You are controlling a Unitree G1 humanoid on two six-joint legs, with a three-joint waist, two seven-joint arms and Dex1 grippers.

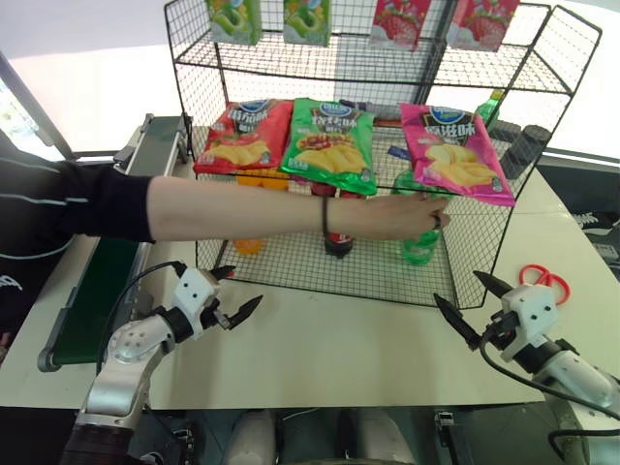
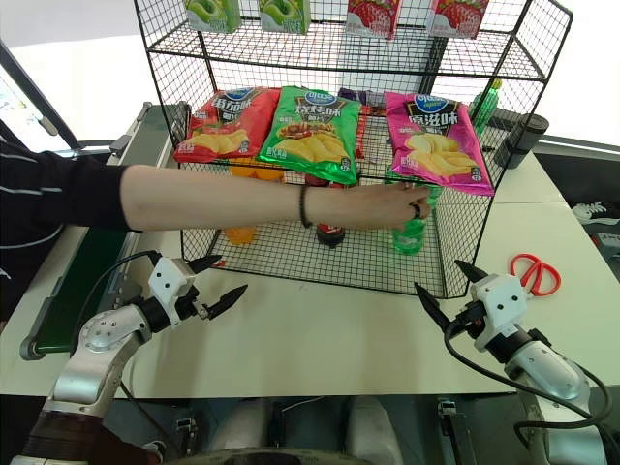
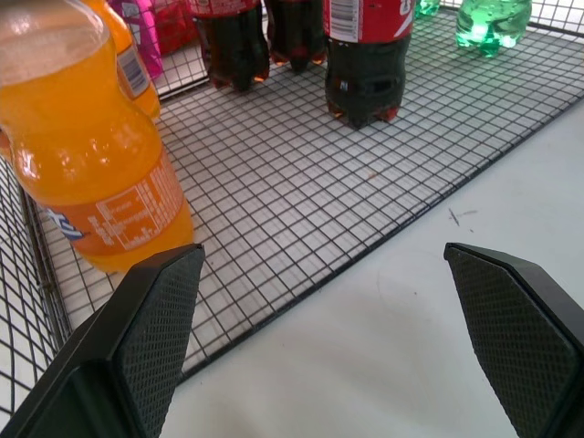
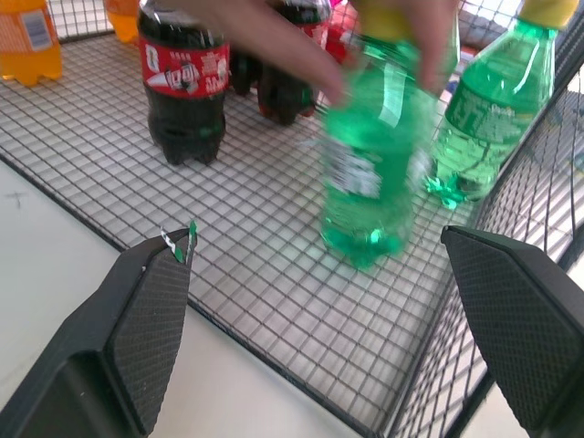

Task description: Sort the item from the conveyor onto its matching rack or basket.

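Head views: a person's hand (image 1: 407, 215) is reaching across into the rack (image 1: 291, 145) and gripping the green bottle (image 1: 418, 242) on the lower cage floor. The conveyor (image 1: 107, 281) is lying at the far left, and I cannot make out any item on it. Both grippers are hovering over the white table (image 1: 339, 339), jaws spread wide, holding nothing: left gripper (image 1: 237, 289), right gripper (image 1: 463, 302).

Left wrist view: orange bottle (image 3: 87, 146) and cola bottle (image 3: 365, 55) are standing inside the cage.

Right wrist view: the green bottle (image 4: 374, 155) is sitting ahead of the spread fingers, well apart, under the person's hand.

Judgement: no robot grasp is under way; the next move calls for locating an item on the belt.
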